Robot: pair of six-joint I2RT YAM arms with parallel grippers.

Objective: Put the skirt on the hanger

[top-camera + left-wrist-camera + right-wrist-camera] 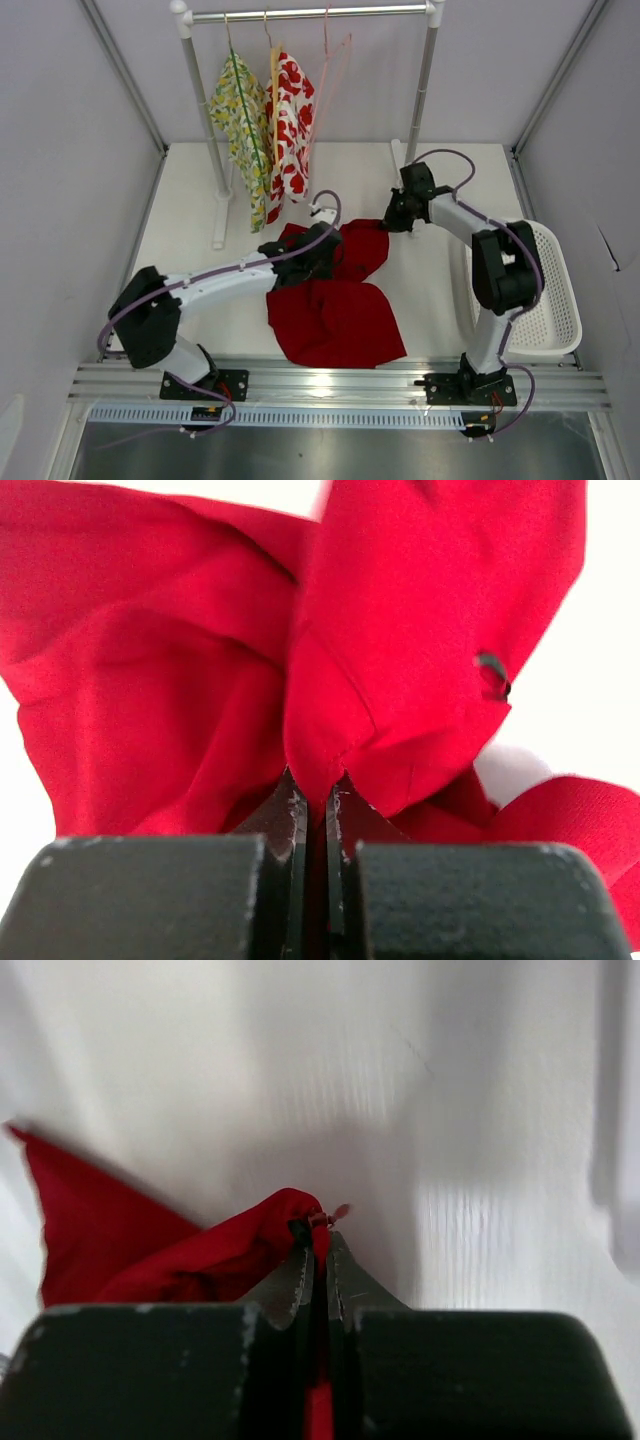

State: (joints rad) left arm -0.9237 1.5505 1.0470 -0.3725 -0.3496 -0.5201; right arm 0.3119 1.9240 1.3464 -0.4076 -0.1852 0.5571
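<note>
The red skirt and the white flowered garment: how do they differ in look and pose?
The skirt is plain deep red; the flowered garment is white with red flowers. The skirt lies crumpled on the table; the flowered garment hangs from the rail. The left tool and the right tool pinch the skirt; neither touches the flowered garment. Both are soft cloth.

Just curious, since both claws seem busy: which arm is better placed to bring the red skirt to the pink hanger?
Probably left: the left gripper, shut on the skirt, sits almost straight before the hanger; the right gripper grips farther aside.
</note>
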